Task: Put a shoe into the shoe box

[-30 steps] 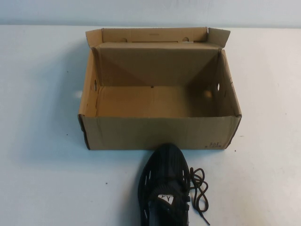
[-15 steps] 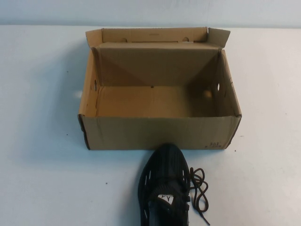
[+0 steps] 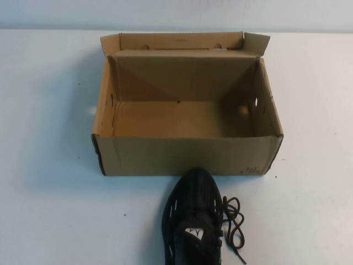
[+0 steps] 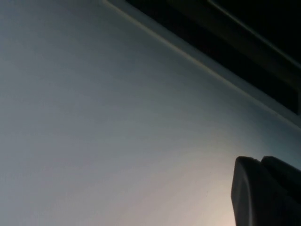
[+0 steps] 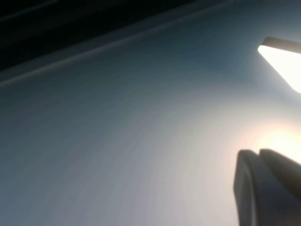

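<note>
The brown cardboard shoe box (image 3: 187, 155) stands open in the middle of the table in the high view. Its flap lid is folded up at the back and its inside is bare. The black knit shoe (image 3: 193, 221) lies on the table just in front of the box's front wall, toe toward the box. Its dark laces (image 3: 234, 221) trail to the right. Neither arm shows in the high view. My left gripper (image 4: 260, 160) is shut and empty, raised high and pointing up. My right gripper (image 5: 258, 151) is shut and empty, raised high and pointing up. Neither wrist view shows the shoe or the box.
The white table (image 3: 49, 210) spreads to both sides of the box. A dark strip beyond a pale surface (image 4: 225, 28) shows in the left wrist view, and also in the right wrist view (image 5: 70, 28). A bright glare patch (image 5: 284, 61) lies near my right gripper.
</note>
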